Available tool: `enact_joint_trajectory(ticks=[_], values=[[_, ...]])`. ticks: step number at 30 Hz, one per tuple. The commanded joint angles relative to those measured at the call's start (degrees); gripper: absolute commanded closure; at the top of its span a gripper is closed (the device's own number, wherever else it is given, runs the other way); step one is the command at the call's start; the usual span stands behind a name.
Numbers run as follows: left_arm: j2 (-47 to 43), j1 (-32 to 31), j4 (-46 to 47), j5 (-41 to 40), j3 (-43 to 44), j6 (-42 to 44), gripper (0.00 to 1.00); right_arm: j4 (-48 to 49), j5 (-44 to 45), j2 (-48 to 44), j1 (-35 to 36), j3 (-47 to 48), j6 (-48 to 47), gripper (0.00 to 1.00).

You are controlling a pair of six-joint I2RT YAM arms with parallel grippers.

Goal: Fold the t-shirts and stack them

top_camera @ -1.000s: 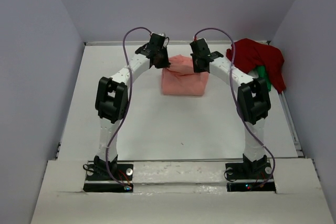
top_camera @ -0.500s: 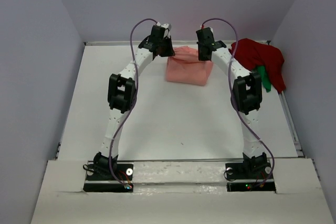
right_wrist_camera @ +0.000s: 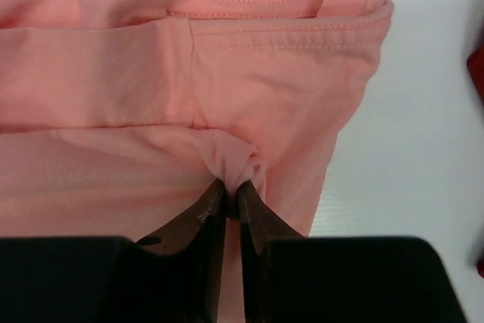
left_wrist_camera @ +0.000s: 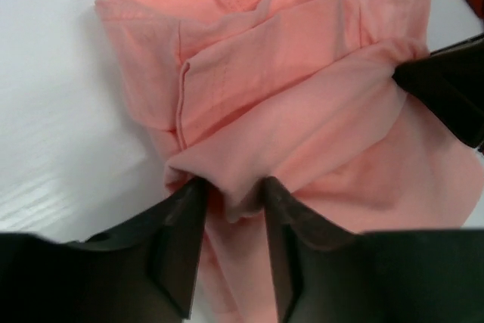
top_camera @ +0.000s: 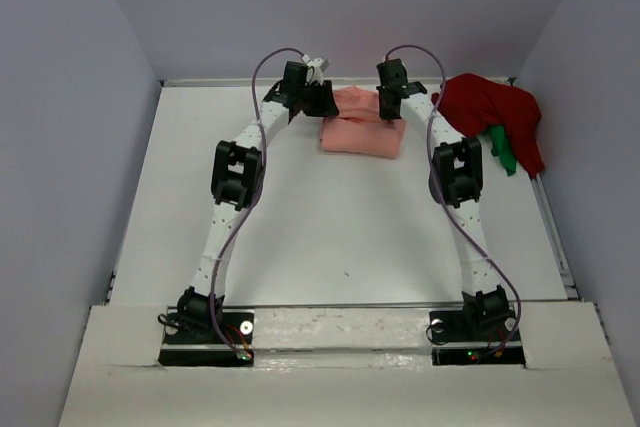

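The left tool (left_wrist_camera: 231,183) stands spread around a fold of the salmon-pink t-shirt (top_camera: 362,135), the right tool (right_wrist_camera: 231,187) pinching it.

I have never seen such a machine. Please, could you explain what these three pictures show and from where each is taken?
This is a robot with two white arms, the left arm and the right arm, bolted at the near edge of a table. The wide picture comes from a fixed camera above and behind them. The two close pictures come from cameras on the wrists, so dark fingers show at the bottom. A folded salmon-pink t-shirt lies on the table; in the far right corner a dark red t-shirt lies crumpled, a green one peeking out. The right gripper pinches a tuft of the pink shirt. The left gripper has its fingers apart, a fold of that shirt loosely between them.
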Motion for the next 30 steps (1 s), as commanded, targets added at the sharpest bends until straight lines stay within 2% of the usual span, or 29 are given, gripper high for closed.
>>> enact_joint_trajectory(ticks=[1,2,3,4,5,7,11,14,20,25,27,29,30], values=[[-2.7,1.9,9.4,0.1,-0.3,2.0,0.28,-1.9,0.6,2.0,-2.8,3.3,-2.8,0.72],[-3.6,2.0,11.3,-0.1,-3.1,2.2,0.23,-1.2,0.8,1.9,-2.8,2.7,-3.0,0.67],[-4.6,1.9,13.0,0.1,-4.7,2.3,0.18,-0.6,0.4,1.4,-2.8,2.5,-4.0,0.55],[-6.4,2.0,15.9,0.2,-5.6,2.1,0.07,0.1,1.0,1.1,-2.8,2.4,-4.3,0.39],[-7.0,1.9,16.6,0.6,-6.7,1.8,0.01,0.4,1.2,0.6,-2.8,2.2,-4.7,0.34],[-9.1,1.9,17.0,0.4,-7.2,1.9,0.01,0.6,1.0,-0.9,-2.8,2.1,-5.8,0.26],[-13.4,1.6,16.9,-1.9,-11.0,0.8,0.01,0.7,2.4,-5.2,-2.8,-0.3,-6.2,0.25],[-18.2,0.2,17.3,-7.1,-18.9,2.5,0.01,1.4,3.2,-9.6,-2.3,-3.5,-7.2,0.25],[-28.0,-0.7,20.4,-12.1,-30.7,0.8,0.01,1.1,3.0,-14.9,0.4,-8.9,-7.5,0.25],[-32.7,-1.8,19.1,-14.4,-34.5,0.9,0.01,1.1,1.2,-18.3,2.5,-12.3,-6.1,0.25],[-33.7,-1.9,19.3,-14.8,-36.8,0.2,0.01,1.1,-0.7,-18.9,3.2,-13.0,-5.6,0.3],[-35.0,-2.1,20.5,-14.4,-39.5,0.0,0.01,0.8,-4.6,-18.6,3.7,-12.9,-4.3,0.66],[-35.3,-2.2,20.5,-14.9,-39.8,-0.7,0.01,0.6,-6.6,-18.2,3.7,-12.8,-3.4,0.96]])
